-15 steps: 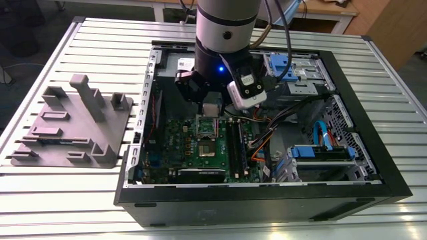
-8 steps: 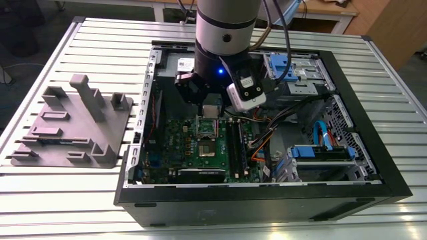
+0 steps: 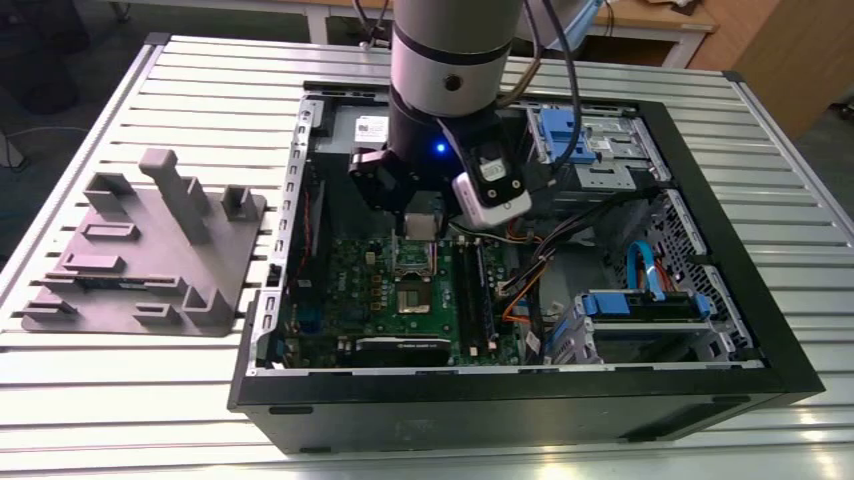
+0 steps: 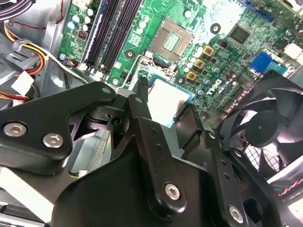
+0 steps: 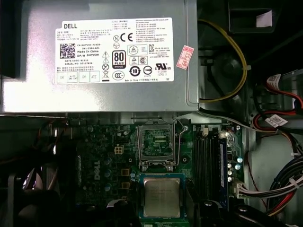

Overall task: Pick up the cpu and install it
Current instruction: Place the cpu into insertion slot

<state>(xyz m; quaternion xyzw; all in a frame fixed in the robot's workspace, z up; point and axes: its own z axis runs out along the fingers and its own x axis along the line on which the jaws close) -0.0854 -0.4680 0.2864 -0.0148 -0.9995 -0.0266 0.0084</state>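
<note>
The black two-fingered hand point(image 4: 166, 108) is clenched on the one cpu point(image 5: 162, 196), a small flat square chip with a pale silvery metal top. The chip hangs over the green motherboard point(image 4: 227, 56), near its one open square socket point(image 4: 175, 40) and not seated in it. Around them is one black open computer case point(image 3: 534, 410) on the slatted metal desk point(image 3: 200, 90), and one grey moulded tray point(image 3: 147, 250) lies at the exterior view's left.
</note>
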